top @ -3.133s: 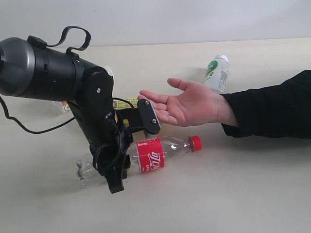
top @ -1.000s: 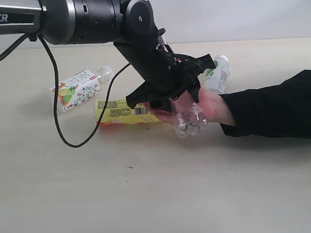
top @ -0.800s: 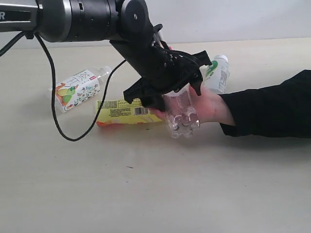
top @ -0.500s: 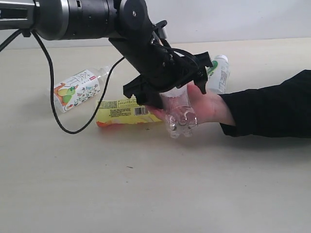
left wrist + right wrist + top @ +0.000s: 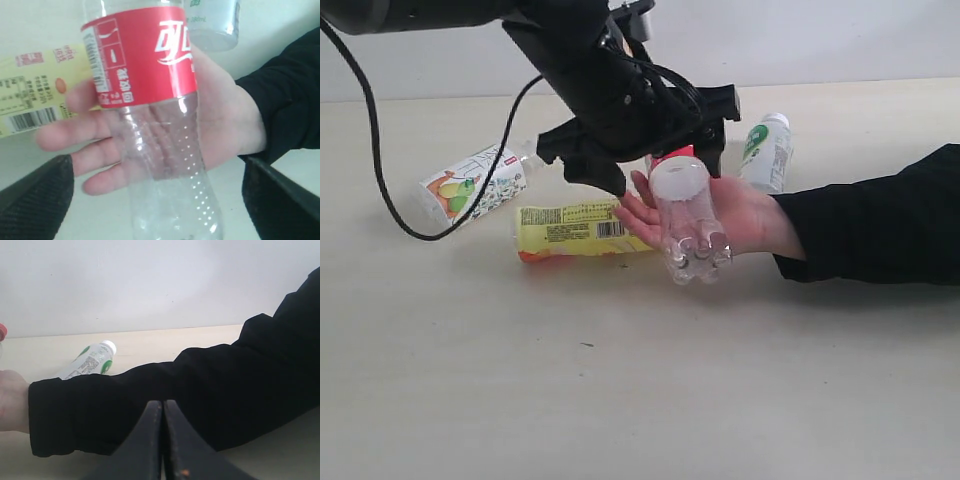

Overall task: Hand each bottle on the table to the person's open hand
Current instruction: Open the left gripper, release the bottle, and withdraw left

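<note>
The clear bottle with the red label [image 5: 685,225] lies on the person's open hand [image 5: 752,215], its base jutting over the palm's near edge. My left gripper [image 5: 660,160] hovers just above it, open. In the left wrist view the bottle [image 5: 150,100] rests on the palm [image 5: 225,115], between the wide-apart fingers of the left gripper [image 5: 157,200] and touching neither. The yellow-labelled bottle [image 5: 570,228], the fruit-label bottle [image 5: 470,185] and the white-green bottle [image 5: 765,150] lie on the table [image 5: 620,400]. My right gripper [image 5: 163,405] is shut and empty, close to the black sleeve [image 5: 200,390].
The person's black-sleeved arm [image 5: 880,220] reaches in from the right along the table. My left arm's black cable [image 5: 380,190] hangs down over the left side. A pale wall stands behind the table's far edge.
My left gripper has opened and lifted up and left off the clear bottle, which now lies on the palm. The other bottles have not moved.
</note>
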### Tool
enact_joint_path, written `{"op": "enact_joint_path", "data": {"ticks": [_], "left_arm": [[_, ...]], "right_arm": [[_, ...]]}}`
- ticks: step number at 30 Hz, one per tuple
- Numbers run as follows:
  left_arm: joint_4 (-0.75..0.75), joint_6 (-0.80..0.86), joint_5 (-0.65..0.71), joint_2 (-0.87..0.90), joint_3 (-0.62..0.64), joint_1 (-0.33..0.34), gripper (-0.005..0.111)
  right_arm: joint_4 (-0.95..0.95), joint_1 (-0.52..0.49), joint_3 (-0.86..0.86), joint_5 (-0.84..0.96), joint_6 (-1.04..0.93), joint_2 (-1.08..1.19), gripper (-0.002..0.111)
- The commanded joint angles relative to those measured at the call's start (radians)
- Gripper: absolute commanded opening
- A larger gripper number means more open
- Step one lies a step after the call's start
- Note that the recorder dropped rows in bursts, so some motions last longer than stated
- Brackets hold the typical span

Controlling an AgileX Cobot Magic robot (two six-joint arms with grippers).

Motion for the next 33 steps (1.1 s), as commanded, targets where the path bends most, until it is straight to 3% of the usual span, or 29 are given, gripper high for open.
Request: {"op": "enact_joint_path", "data": {"ticks": [1, 8, 13, 16, 17, 18, 19, 20, 29, 33], "left_arm": [[0.080, 0.070, 0.082, -0.056, -0.004, 0.021, 0.087], [0.270, 0.168, 0.282, -0.138, -0.004, 0.024, 0.081], [0.344, 0.240, 0.379, -0.189, -0.004, 0.024, 0.064], [0.351, 0.299, 0.393, -0.232, 0.012, 0.024, 0.046], [0.361, 0.312, 0.393, -0.266, 0.035, 0.024, 0.031], [0.363, 0.322, 0.393, -0.279, 0.047, 0.024, 0.025], [0.373, 0.343, 0.393, -0.312, 0.073, 0.026, 0.007], [0.379, 0.353, 0.393, -0.329, 0.089, 0.026, 0.000], [0.437, 0.502, 0.320, -0.537, 0.290, 0.043, 0.000], [0.433, 0.509, 0.313, -0.579, 0.324, 0.125, 0.000]], "right_arm": [[-0.002, -0.005, 0.005, -0.005, 0.002, -0.006, 0.000], [-0.002, -0.005, 0.005, -0.007, 0.002, -0.006, 0.000], [-0.002, -0.005, 0.005, -0.007, 0.002, -0.006, 0.000], [-0.002, -0.005, 0.005, -0.007, 0.002, -0.006, 0.000], [-0.002, -0.005, 0.005, -0.007, 0.002, -0.006, 0.000], [-0.002, -0.005, 0.005, -0.007, 0.002, -0.006, 0.000], [-0.002, -0.005, 0.005, -0.007, 0.002, -0.006, 0.000], [-0.002, -0.005, 0.005, -0.007, 0.002, -0.006, 0.000], [-0.002, -0.005, 0.005, -0.007, 0.002, -0.006, 0.000], [-0.002, -0.005, 0.005, -0.007, 0.002, -0.006, 0.000]]}}
